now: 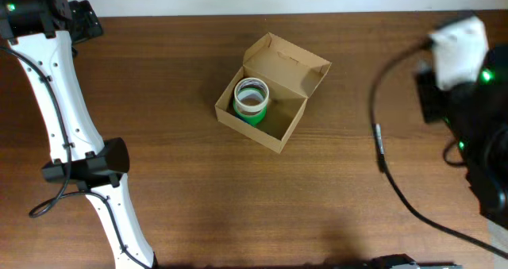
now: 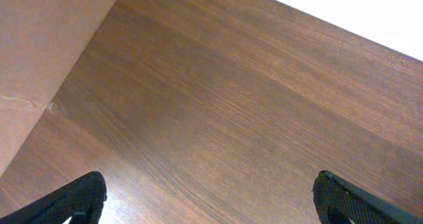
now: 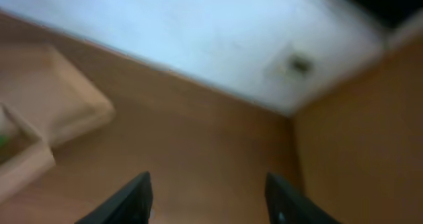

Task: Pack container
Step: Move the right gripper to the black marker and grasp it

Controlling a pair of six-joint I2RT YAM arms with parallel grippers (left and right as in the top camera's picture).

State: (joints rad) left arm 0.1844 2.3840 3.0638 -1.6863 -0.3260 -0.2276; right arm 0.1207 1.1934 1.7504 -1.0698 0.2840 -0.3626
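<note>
Container point(image 1: 242, 126) sits about mid-worktop point(image 1: 198, 205), a plain tan cardboard box turned at an angle, with its lid flap point(image 1: 290, 69) standing up at the back. So it's open.

One tape roll point(image 1: 252, 100) is already in there, green around the side with a pale top, tucked into the left end of the box. It might be more than one roll stacked, honestly can't tell from overhead. The right end of the box looks bare, so there's room if more is meant to go in, and I see a black-and-white pen-like item on the worktop right of the box to pack.

Both arms are well clear of it. The left arm point(image 1: 71, 142) is off at the far left, and the left jaws are spread wide over bare wood with nothing between them. The right arm point(image 1: 468, 102) is out at the right edge; its wrist view is blurry, but the right jaws are also apart and empty, with the box point(image 3: 26, 151) just visible off to the side.

My read: the loading part is nearly done. What's left is packing the pen-like item, then folding the lid down and tucking the tabs.
</note>
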